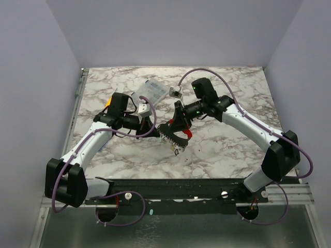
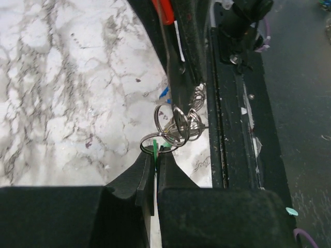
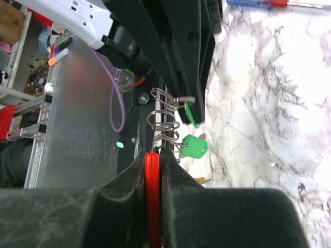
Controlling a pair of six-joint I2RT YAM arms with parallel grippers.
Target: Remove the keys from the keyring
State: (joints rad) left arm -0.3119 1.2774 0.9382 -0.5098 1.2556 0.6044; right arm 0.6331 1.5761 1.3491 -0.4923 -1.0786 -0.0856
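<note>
- Left wrist view: the keyring (image 2: 175,124), a cluster of thin silvery loops, hangs in the air over the near part of the marble table (image 2: 62,93), between the two grippers.
- One green-tagged key (image 2: 155,150), threaded on the lowest loop, is pinched by the left gripper (image 2: 156,157). The jaws are pressed flat against the tag with no visible gap.
- Right wrist view: the red fob (image 3: 151,173) joined to the loops is clamped edge-on by the right gripper (image 3: 152,155). Its jaws are almost together, parted only by the thickness of the fob.
- A second green key (image 3: 195,146) dangles free from the loops, just beside the pinched one, touching neither gripper.
- Top external view: both arms converge over the middle of the table. The red fob and the hanging keys lie at their meeting point, lifted off the marble.
- A clear plastic bag (image 1: 155,92) lies farther back on the table, well apart from the keyring.
- A red-and-blue screwdriver (image 3: 253,2) lies on the marble at the upper edge of the right wrist view.
</note>
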